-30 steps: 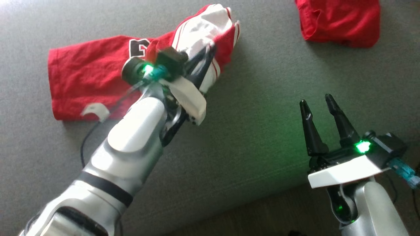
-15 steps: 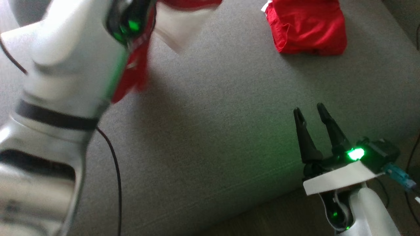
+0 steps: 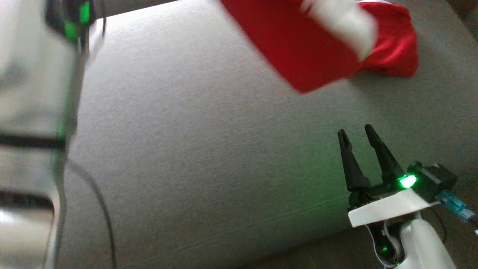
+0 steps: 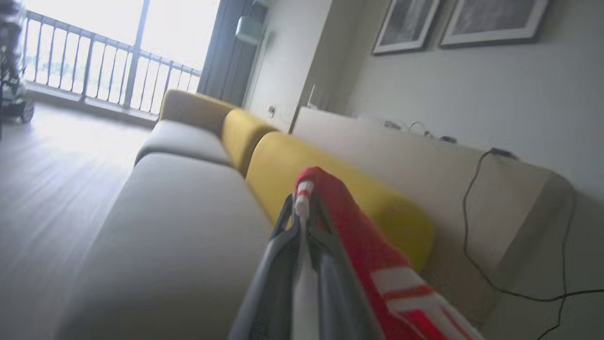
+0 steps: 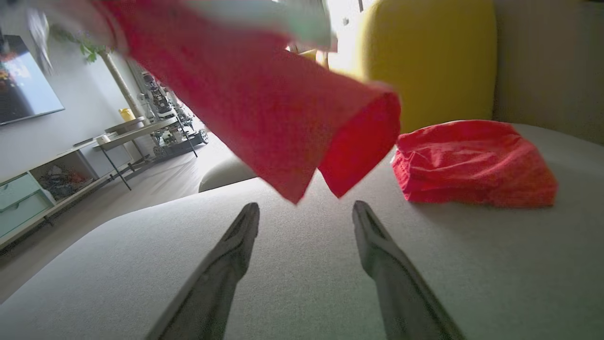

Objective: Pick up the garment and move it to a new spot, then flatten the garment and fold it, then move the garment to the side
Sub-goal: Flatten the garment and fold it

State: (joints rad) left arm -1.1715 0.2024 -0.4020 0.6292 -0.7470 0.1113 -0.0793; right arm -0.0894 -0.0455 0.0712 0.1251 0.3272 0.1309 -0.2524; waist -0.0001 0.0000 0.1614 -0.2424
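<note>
Where the left gripper (image 4: 302, 208) rises from the bottom centre of the left wrist view, its two dark fingers are pressed together on a white-and-red banded edge of the garment (image 4: 373, 255). The cloth is pinched between the tips and trails off toward the lower right of that frame.

The garment hangs clear of the grey seat cushion (image 3: 205, 168). In the head view it is a blurred red sheet with a white patch in the upper right of the frame. In the right wrist view its lower corners dangle at upper centre, above the cushion and not touching it. The left forearm (image 3: 33, 112) is a pale blur along the left edge of the head view.

The right gripper (image 3: 354, 130) sits at the lower right of the head view, fingers spread and holding nothing, low over the cushion. A folded red bundle (image 3: 396, 52) lies on the cushion at the upper right, partly behind the hanging cloth. Contact between the two cannot be determined.

Assessment: the garment is judged light, soft and without stiffness. It drapes from a single pinch point and is likely to bunch when set down. The banded edge looks thicker and is the sounder place to hold, as a thin single layer may slip. Flattening probably calls for a second hold by the free claw at a hanging lower corner. The garment should be set down well apart from the bundle.
</note>
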